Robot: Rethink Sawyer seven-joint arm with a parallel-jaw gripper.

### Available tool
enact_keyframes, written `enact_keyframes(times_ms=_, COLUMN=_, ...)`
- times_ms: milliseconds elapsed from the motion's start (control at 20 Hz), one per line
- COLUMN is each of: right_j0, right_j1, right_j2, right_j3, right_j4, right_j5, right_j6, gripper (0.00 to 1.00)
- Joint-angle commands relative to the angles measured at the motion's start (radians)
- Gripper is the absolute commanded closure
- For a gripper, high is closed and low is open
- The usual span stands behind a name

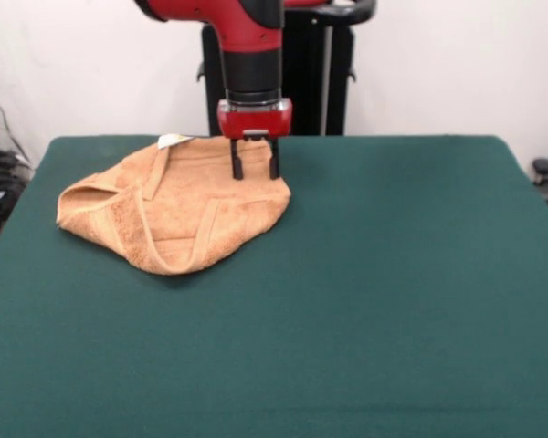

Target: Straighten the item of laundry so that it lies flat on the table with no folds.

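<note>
the upper arm point(228, 18) is cut off by the top edge, so only its red and black wrist shows, coming straight down in front of the black pedestal point(310, 82). the far hem of the towel point(178, 205) partly disappears behind the arm's lower housing, and the underside of the folded cloth is hidden. the towel lies crumpled on the left far part of the desk point(393, 301), with a border band doubled over toward the near side and a second flap folded in at the left; a small white tag point(172, 140) sticks up at its far edge. the claw point(255, 168) stands spread, its two dark fingers point(237, 162) apart and pointing down over the towel's far right corner; whether the tips press into the cloth or hang just above it is hard to tell. nothing sits between them. the towel's left edge lies near the desk's left border, while the whole right half and the near strip of the green top are bare.
</note>
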Motion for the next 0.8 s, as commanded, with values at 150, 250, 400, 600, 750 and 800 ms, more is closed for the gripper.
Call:
enact_keyframes(times_ms=150, right_j0=0.009, right_j1=-0.01, right_j2=0.139, right_j3=-0.203, right_j4=0.07, right_j5=0.151, right_j6=0.144, gripper=0.0)
enact_keyframes(times_ms=250, right_j0=-0.001, right_j1=-0.015, right_j2=0.152, right_j3=-0.22, right_j4=0.07, right_j5=0.199, right_j6=0.127, gripper=0.0)
enact_keyframes(times_ms=400, right_j0=0.002, right_j1=-0.027, right_j2=0.156, right_j3=-0.228, right_j4=0.077, right_j5=0.238, right_j6=0.123, gripper=0.0)
enact_keyframes(times_ms=600, right_j0=0.034, right_j1=-0.082, right_j2=0.136, right_j3=-0.207, right_j4=0.111, right_j5=0.312, right_j6=0.139, gripper=0.0)
enact_keyframes(times_ms=750, right_j0=0.06, right_j1=-0.121, right_j2=0.118, right_j3=-0.191, right_j4=0.13, right_j5=0.341, right_j6=0.155, gripper=0.0)
enact_keyframes(times_ms=800, right_j0=0.064, right_j1=-0.131, right_j2=0.117, right_j3=-0.187, right_j4=0.134, right_j5=0.355, right_j6=0.157, gripper=0.0)
